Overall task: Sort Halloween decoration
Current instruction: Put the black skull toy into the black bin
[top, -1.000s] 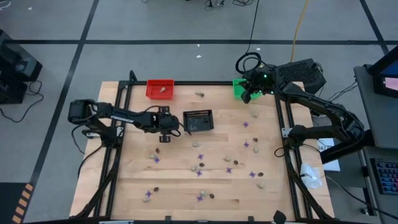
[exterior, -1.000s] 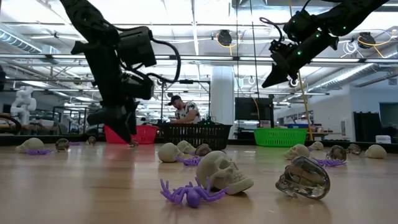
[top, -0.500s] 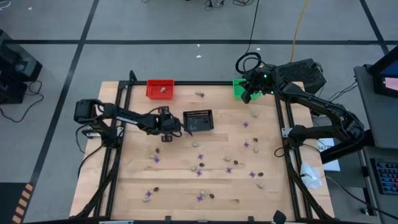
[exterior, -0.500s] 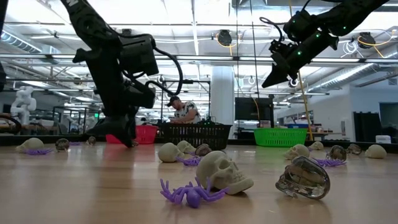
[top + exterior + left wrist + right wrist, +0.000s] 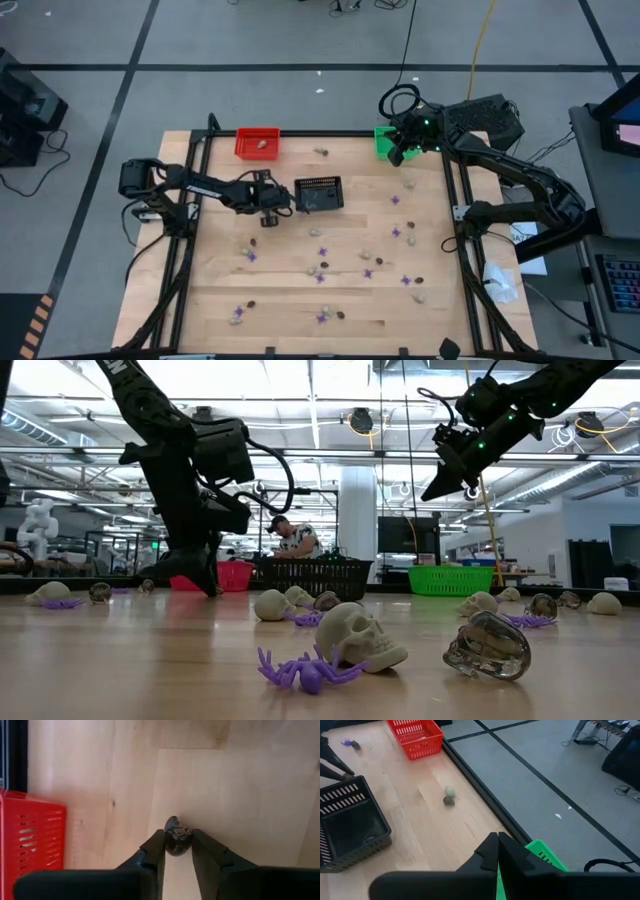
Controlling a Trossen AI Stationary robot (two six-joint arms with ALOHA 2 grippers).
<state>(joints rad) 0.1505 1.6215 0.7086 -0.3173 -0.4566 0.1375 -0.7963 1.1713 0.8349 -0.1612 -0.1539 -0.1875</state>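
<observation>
Pinching a dark skull (image 5: 176, 835) off the wood is the step in hand: the left gripper (image 5: 264, 208) sits low on the table, just left of the black basket (image 5: 319, 194), and its wrist view shows both fingers (image 5: 154, 849) pressed against the sides of the little dark trinket, so I take it as grasped, though not yet lifted. The red basket (image 5: 258, 143) lies beyond and to the left of the black basket and holds one pale piece.

Next, I judge, comes a straight lift and a short carry right to the black basket, which looks to hold a dark bit already; the grip is on a small rounded thing, so it could squirt out if raised fast.

Most trinkets, purple spiders (image 5: 301, 671), pale skulls (image 5: 360, 635) and dark ones, lie scattered nearer the camera side than the black basket.

Far right of it, the right gripper (image 5: 397, 155) hangs clenched and empty above the green basket (image 5: 381, 139).
</observation>
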